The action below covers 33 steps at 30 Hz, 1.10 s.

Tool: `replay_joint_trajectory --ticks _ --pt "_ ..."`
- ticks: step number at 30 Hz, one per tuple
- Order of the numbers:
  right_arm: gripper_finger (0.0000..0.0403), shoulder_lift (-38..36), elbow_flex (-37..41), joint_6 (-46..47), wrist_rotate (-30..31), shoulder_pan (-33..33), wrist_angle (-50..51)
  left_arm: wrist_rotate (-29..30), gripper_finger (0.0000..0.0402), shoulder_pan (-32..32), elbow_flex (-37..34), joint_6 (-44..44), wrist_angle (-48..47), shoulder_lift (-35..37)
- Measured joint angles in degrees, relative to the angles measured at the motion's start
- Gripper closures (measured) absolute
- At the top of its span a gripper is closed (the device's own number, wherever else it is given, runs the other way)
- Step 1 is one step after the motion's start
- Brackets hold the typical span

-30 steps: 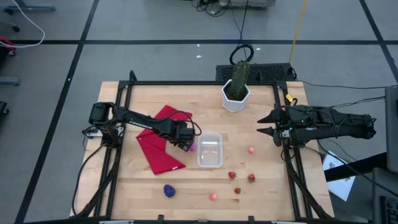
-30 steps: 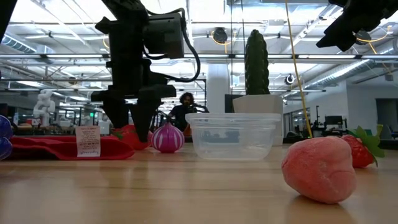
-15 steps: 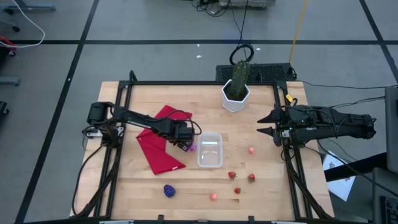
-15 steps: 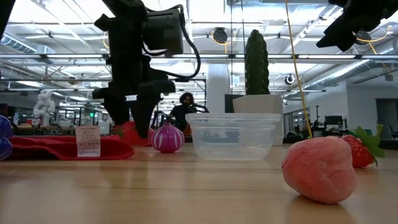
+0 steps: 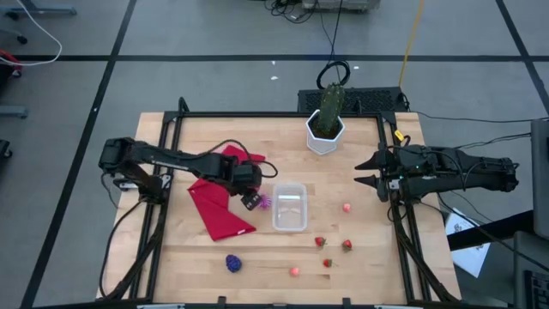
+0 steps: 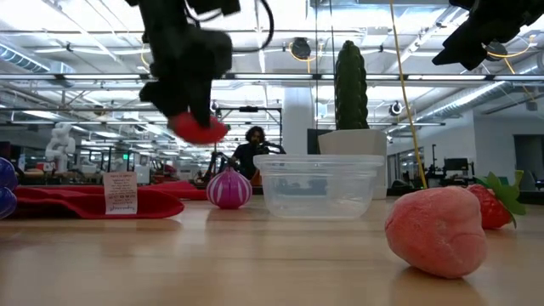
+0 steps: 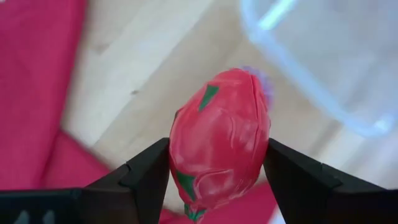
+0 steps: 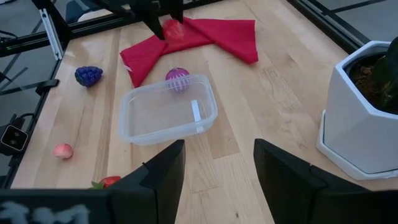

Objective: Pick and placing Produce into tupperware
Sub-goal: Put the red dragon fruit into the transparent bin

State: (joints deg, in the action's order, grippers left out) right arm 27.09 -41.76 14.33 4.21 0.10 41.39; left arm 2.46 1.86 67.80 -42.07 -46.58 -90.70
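High view: left arm reached from the counter's (image 5: pixel 360 257) left edge across the red cloth (image 5: pixel 219 210), its gripper (image 5: pixel 250 199) just beside the left side of the tupperware (image 5: pixel 289 207). Left wrist view showed the left gripper (image 7: pixel 217 180) with jaws pinching a red toy fruit with green markings (image 7: pixel 219 146), one dark finger (image 7: pixel 146 174) pressed against each side of it, the fruit sitting squarely between them and protruding beyond the tips. Low view placed the same red fruit (image 6: pixel 198 129) well above the counter, off the cloth, left of the clear container (image 6: pixel 319 185). A purple-and-white ribbed toy piece (image 6: pixel 229 189) rested on the counter between cloth and tupperware, near the container's left wall; right wrist view showed it (image 8: pixel 178 79) touching or just beside the container's (image 8: pixel 168 111) far rim. Tupperware held no produce that I could see. Right arm lay parked at the counter's right edge, its gripper (image 5: pixel 371 172) with jaws spread, holding nothing; right wrist view confirmed a clear gap between its fingers (image 8: pixel 165 171). Remaining produce on the counter: dark purple cluster (image 5: pixel 232 263) near the front edge, pink piece (image 5: pixel 295 271) also near the front, three small red pieces (image 5: pixel 327 263) right of the container's front end, another pink piece (image 5: pixel 346 207) right of the container. White hexagonal pot with green plant (image 5: pixel 326 129) stood at the rear of the counter.
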Motion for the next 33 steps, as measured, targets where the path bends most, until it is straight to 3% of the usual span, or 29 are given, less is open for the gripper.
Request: replay_joint_trajectory --ticks 7,13,17,25,33 --pt "0.0218 0.0 0.0 0.0 0.0 0.0 0.0 1.3 0.0158 0.5 4.6 2.7 0.7 3.1" --pt "0.0218 0.0 0.0 0.0 0.0 0.0 -1.0 3.1 0.0158 1.9 11.5 8.9 0.1 0.4" --pt "0.0218 0.0 0.0 0.0 0.0 0.0 -2.3 3.1 0.0158 2.6 19.0 14.2 -1.9 -4.5" --pt "0.0218 0.0 0.0 0.0 0.0 0.0 -3.4 3.1 0.0158 2.7 37.1 19.1 -18.3 -20.0" --pt "0.0218 0.0 0.0 -0.2 0.0 0.0 -3.0 -0.8 0.0158 2.8 42.2 22.9 -16.7 -29.9"
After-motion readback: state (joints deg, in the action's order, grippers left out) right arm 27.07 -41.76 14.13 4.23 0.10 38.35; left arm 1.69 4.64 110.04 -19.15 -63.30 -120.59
